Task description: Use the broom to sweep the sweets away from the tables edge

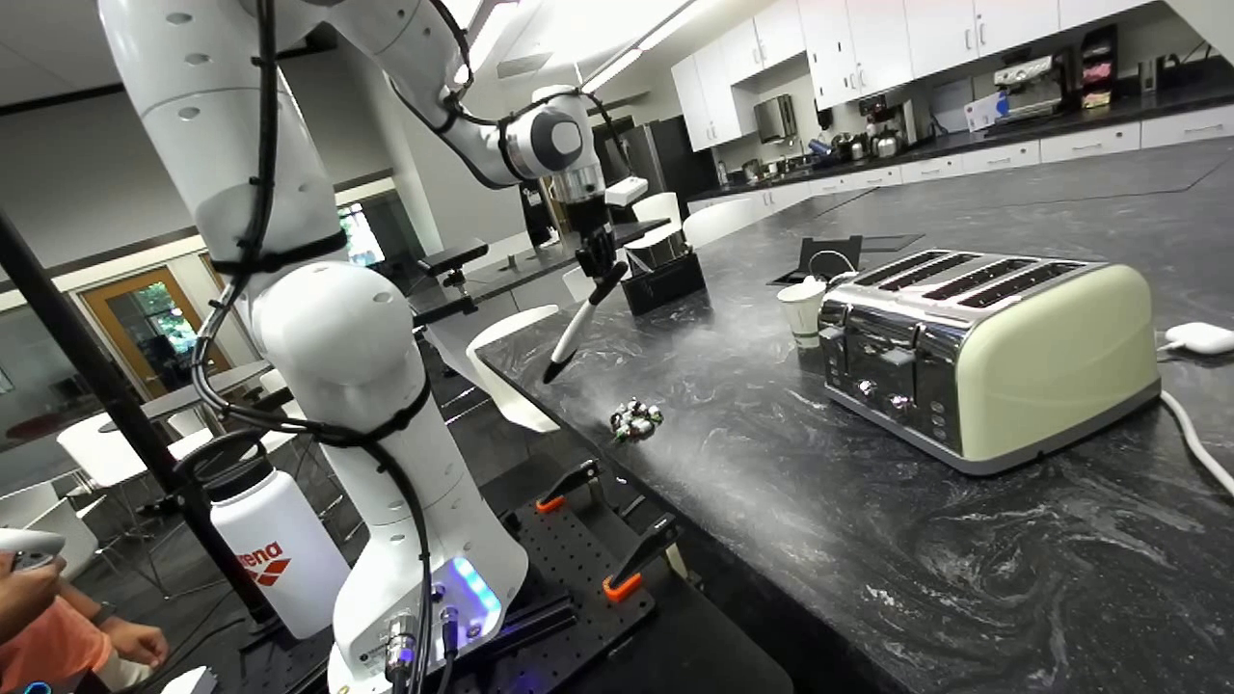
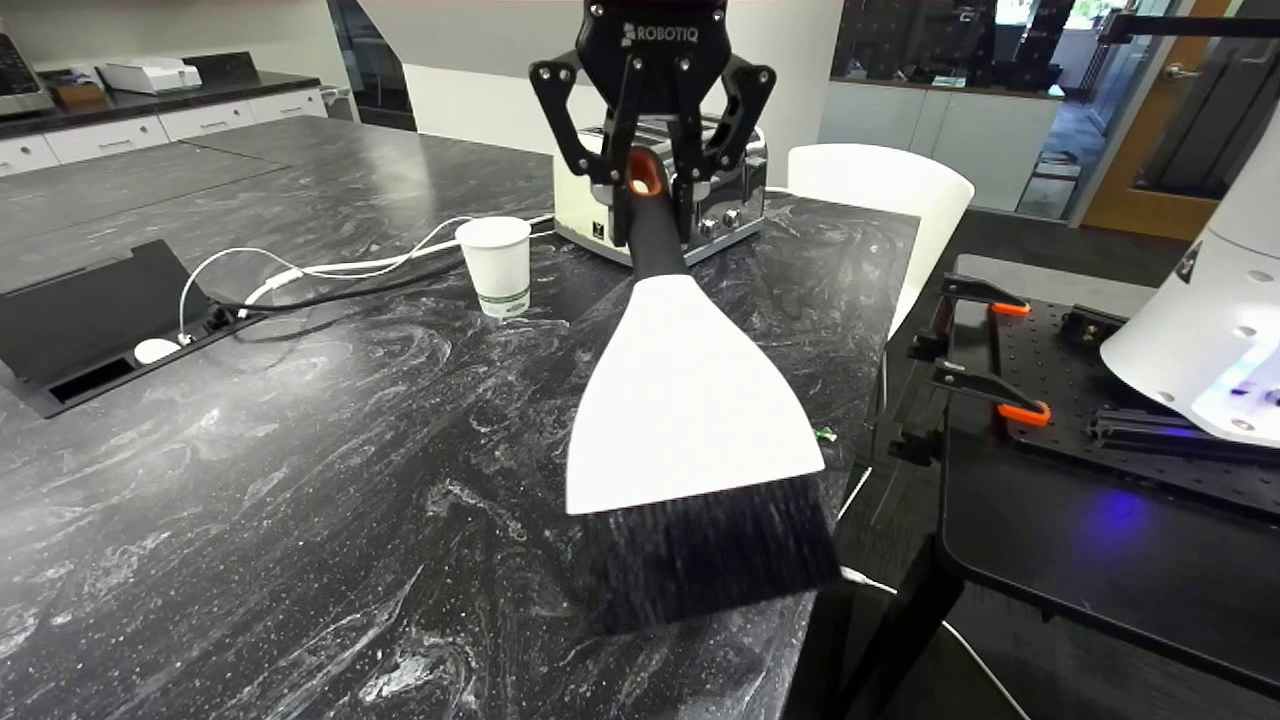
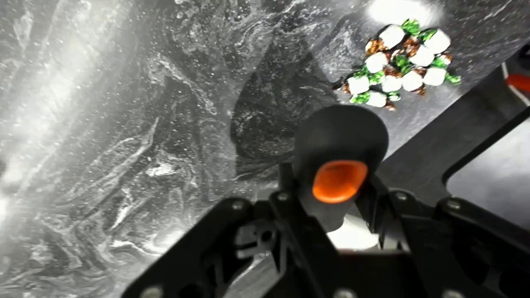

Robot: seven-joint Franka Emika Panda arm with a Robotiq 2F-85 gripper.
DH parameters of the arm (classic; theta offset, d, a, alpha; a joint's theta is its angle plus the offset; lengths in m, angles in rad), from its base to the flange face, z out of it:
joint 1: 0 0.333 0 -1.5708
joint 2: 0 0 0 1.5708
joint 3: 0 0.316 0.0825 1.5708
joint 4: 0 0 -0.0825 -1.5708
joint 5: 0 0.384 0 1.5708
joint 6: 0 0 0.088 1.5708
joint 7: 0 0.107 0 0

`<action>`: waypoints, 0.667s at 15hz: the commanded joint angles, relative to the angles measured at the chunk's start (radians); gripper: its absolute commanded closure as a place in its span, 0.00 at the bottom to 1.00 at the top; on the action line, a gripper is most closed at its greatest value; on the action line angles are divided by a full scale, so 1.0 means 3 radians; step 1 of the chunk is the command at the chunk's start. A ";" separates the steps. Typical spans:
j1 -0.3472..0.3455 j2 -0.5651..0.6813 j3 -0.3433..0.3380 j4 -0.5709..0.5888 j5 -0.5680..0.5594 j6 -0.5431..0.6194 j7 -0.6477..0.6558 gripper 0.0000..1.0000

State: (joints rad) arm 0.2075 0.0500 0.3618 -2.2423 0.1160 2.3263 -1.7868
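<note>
My gripper is shut on the dark handle of the broom, which has a flared white body and black bristles. In an exterior view the broom hangs tilted, bristles down, near the edge of the table; I cannot tell whether the bristles touch it. The sweets, a small cluster in white, green and brown wrappers, lie close to that edge, apart from the broom. The wrist view shows the sweets beyond the orange-lined handle end, with my gripper around it. Elsewhere the broom head hides most of them.
A pale green toaster and a paper cup stand on the table, with cables and an open socket box. A black box sits behind the gripper. White chairs stand beside the table.
</note>
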 commanded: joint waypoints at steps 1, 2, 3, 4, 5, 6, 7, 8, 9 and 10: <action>0.0078 -0.0026 -0.0103 0.0005 -0.0063 -0.0117 -0.0132 0.61; 0.0077 -0.0051 -0.0126 0.0003 -0.0120 -0.0197 -0.0211 0.61; 0.0076 -0.0066 -0.0138 0.0002 -0.0141 -0.0230 -0.0254 0.61; 0.0077 -0.0074 -0.0140 0.0002 -0.0159 -0.0235 -0.0257 0.61; 0.0079 -0.0075 -0.0140 0.0002 -0.0170 -0.0236 -0.0257 0.61; 0.0083 -0.0075 -0.0139 0.0001 -0.0173 -0.0236 -0.0257 0.86; 0.0084 -0.0077 -0.0143 0.0000 -0.0240 -0.0278 -0.0412 0.86; 0.0086 -0.0100 -0.0151 -0.0019 -0.0302 -0.0310 -0.0524 0.86; 0.0076 -0.0146 -0.0158 -0.0050 -0.0299 -0.0342 -0.0772 0.86; 0.0070 -0.0179 -0.0170 -0.0076 -0.0350 -0.0361 -0.0890 0.86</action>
State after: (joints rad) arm 0.2195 0.0345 0.3351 -2.2491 0.0364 2.2557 -1.9375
